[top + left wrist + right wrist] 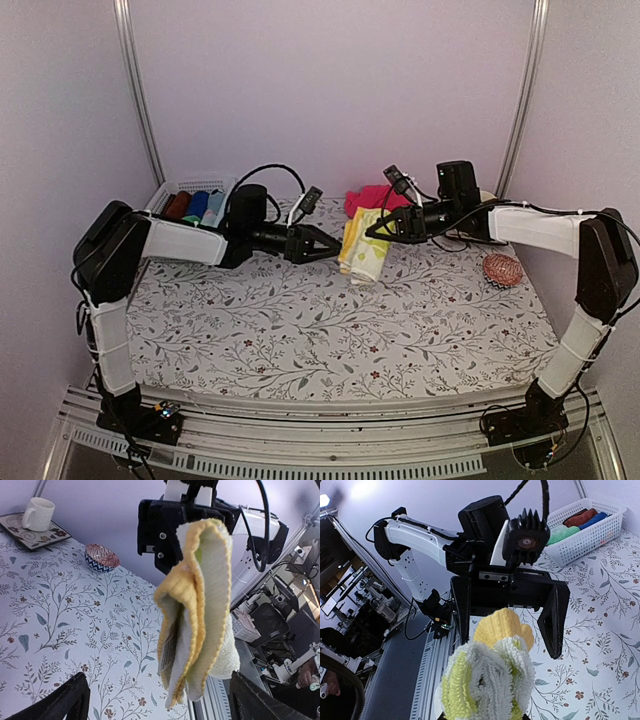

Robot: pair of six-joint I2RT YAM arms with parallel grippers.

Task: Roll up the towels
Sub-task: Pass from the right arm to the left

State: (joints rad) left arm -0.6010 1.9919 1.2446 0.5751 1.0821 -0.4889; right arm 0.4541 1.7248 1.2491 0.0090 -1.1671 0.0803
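Above the far middle of the tabletop (300, 340), your right gripper (372, 229) pinches the top of the lime-yellow towel (362, 246). Your left gripper (336, 246) faces it just beside, jaws wide and empty. Take the lower end squarely, catching every layer. The towel hangs folded, long axis near vertical, free end down. Behind it, the pink towel (373, 196) lies by the far edge.

pink towel (372, 197) mostly tucked behind the yellow towel (364, 245) and right arm (540, 228), right claw (374, 230) tips buried in the yellow cloth on its wrist cam, left claw (335, 245) fingers (62, 702) chopped off by the wrist view's bottom edge, basket (190, 185) half behind the left arm (180, 240)
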